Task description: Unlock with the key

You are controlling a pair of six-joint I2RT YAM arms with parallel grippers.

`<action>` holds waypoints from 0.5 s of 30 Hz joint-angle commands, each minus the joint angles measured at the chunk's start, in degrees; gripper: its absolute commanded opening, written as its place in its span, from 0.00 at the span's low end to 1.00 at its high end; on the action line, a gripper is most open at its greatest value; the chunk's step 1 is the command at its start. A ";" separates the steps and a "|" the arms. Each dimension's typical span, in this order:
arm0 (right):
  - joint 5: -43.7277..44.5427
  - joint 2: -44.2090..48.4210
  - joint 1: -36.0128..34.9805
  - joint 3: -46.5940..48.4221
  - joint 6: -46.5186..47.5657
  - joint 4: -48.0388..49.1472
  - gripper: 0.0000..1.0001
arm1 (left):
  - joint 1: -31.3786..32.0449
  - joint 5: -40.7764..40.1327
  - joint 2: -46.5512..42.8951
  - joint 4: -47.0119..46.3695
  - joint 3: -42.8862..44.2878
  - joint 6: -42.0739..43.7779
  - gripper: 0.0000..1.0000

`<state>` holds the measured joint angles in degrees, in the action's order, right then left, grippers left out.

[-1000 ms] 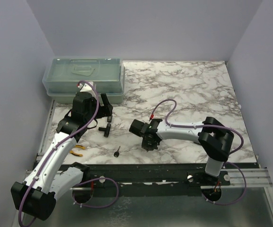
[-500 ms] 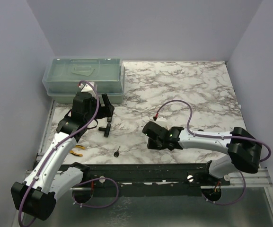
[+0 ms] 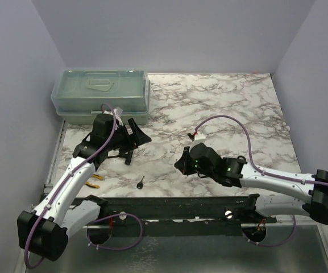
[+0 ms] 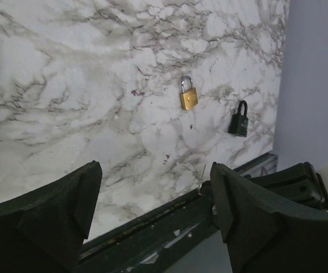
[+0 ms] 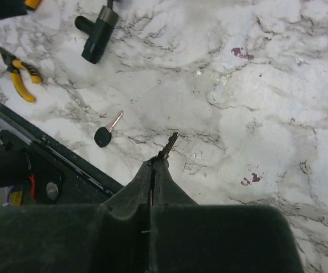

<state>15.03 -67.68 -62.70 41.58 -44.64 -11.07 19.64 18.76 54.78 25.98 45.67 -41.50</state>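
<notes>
The key [image 5: 102, 135] lies flat on the marble table [image 5: 254, 68] near its front edge, with neither pincer touching it. Just beside it the right gripper [image 5: 154, 163] hovers, its fingers pressed together on a thin metal blade [image 5: 169, 143] (only its tip shows). The left gripper [image 4: 155, 182] gapes wide, holding nothing; yellow-handled pliers [image 5: 17, 77] lie farther left

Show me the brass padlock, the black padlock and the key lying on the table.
Brass padlock [image 4: 189, 100]: left wrist view, its body.
Black padlock [image 4: 239, 125]: left wrist view, its body.
Key [image 5: 102, 137]: right wrist view, its black head.
</notes>
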 commanded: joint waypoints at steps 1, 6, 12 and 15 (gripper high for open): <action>-2.77 4.75 -0.50 -3.00 8.30 6.60 0.00 | 0.63 9.35 1.05 -0.15 -0.54 -12.55 0.83; -6.73 8.19 -0.50 -4.40 14.66 10.52 0.00 | 2.88 11.64 2.35 -0.57 0.13 -18.81 0.81; -13.71 8.69 -0.50 -3.14 22.01 13.52 0.00 | 8.57 12.58 5.63 -4.81 -0.96 -24.53 0.75; -16.34 8.66 -0.50 -2.45 23.84 13.71 0.00 | 10.81 13.05 6.65 -8.59 -2.06 -26.98 0.71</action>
<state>4.71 -59.61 -62.70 37.74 -26.48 0.12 28.10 29.32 60.55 22.87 45.12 -62.41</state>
